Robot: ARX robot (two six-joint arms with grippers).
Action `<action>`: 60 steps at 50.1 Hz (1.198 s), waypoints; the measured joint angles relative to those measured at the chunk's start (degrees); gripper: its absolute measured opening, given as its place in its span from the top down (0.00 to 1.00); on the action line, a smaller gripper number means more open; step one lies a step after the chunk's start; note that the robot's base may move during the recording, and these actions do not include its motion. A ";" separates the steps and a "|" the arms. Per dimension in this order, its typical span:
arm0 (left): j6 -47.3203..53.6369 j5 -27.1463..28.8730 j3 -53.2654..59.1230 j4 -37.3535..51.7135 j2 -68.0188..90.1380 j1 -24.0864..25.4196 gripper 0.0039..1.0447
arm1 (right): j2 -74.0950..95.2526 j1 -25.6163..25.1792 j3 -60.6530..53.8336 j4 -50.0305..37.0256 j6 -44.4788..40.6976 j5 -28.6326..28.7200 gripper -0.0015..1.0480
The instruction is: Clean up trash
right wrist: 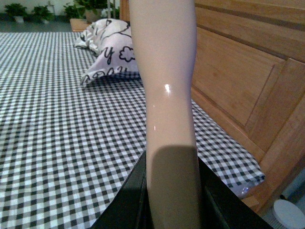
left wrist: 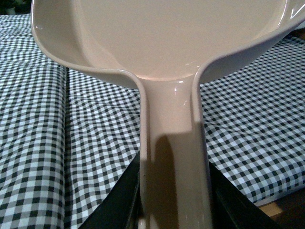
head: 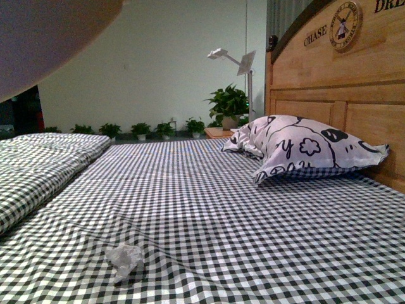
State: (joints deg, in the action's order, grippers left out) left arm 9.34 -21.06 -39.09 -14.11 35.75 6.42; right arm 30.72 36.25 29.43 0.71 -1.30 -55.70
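Here, trash wad [head: 124, 258] on checked sheet [head: 253, 209] below dustpan [left wrist: 167, 33] held aloft; left gripper [left wrist: 174, 200] clamps its handle | right gripper [right wrist: 172, 191] clamps beige handle [right wrist: 164, 71]

Soft, even indoor light. Small glare spots on the glossy beige plastic dustpan handle [left wrist: 174, 124]. A blurred dark shape [head: 44, 38] fills the front view's upper-left corner.

white crumpled tissue wad [head: 124, 259] | black-and-white gingham bedsheet [head: 253, 221] | white pillow, black doodles [head: 304, 149] | beige plastic dustpan [left wrist: 171, 33] | beige plastic handle [right wrist: 164, 71] | honey-brown wooden headboard [head: 316, 69]
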 joint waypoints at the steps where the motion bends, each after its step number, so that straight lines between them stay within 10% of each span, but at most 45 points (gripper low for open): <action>1: 0.00 -0.11 0.00 0.00 0.04 -0.02 0.74 | -0.02 -0.02 0.00 0.02 0.00 -0.15 0.80; 23: 0.85 -3.69 -0.39 -0.52 5.07 5.38 0.74 | -0.48 -0.07 0.02 0.02 0.00 -0.28 0.80; 60: 49.55 -12.55 -4.00 8.02 42.10 15.80 0.74 | -0.50 -0.09 0.02 0.02 0.02 -0.33 0.80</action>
State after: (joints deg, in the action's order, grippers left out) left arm 58.89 -33.61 -43.09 -6.09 77.84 22.22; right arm 30.22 36.16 29.45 0.73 -1.28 -56.03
